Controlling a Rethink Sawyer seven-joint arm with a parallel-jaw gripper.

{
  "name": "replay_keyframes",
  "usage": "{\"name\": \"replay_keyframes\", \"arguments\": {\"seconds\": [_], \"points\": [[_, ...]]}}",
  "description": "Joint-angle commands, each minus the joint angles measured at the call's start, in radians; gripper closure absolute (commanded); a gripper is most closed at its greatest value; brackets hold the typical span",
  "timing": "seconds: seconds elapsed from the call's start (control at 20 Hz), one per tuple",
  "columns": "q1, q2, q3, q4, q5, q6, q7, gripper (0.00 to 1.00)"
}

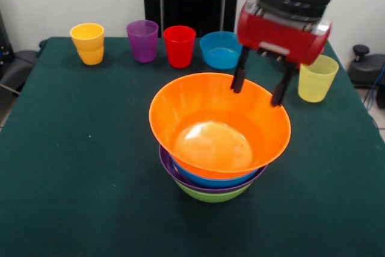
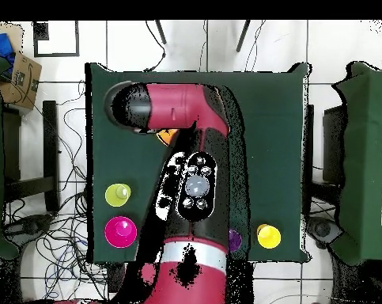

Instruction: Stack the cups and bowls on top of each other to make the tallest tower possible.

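Note:
The tower stands mid-table in the front view: a wide orange bowl (image 1: 219, 127) on top of a blue bowl (image 1: 213, 179), a purple bowl (image 1: 174, 170) and a green bowl (image 1: 210, 194). My gripper (image 1: 260, 90) is open and empty. Its two black fingers (image 1: 239, 79) hang at the orange bowl's far right rim; I cannot tell if they touch it. Along the far edge stand an orange-yellow cup (image 1: 88, 43), a purple cup (image 1: 143, 40), a red cup (image 1: 179, 45) and a small blue bowl (image 1: 219, 49). A pale yellow cup (image 1: 317, 77) stands to the right.
In the overhead view the arm (image 2: 186, 119) covers the tower except a sliver of orange bowl (image 2: 167, 135). The pale yellow cup (image 2: 118, 194), a small red-pink bowl (image 2: 120, 231), the purple cup (image 2: 234, 237) and the orange-yellow cup (image 2: 268, 235) show near the table's bottom edge.

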Motion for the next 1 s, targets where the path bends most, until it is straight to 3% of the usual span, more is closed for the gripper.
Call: {"name": "replay_keyframes", "arguments": {"seconds": [0.05, 0.4, 0.55, 0.8, 1.0], "points": [[-0.049, 0.155, 0.138, 0.096, -0.020, -0.065, -0.021, 0.00], [-0.024, 0.174, 0.077, 0.088, -0.077, -0.012, -0.042, 0.00], [-0.059, 0.147, 0.100, 0.165, -0.067, -0.042, -0.076, 0.00], [-0.105, -0.008, 0.123, 0.348, -0.026, -0.079, -0.086, 0.00], [-0.107, -0.198, 0.126, 0.451, 0.005, -0.041, -0.099, 0.00]]}}
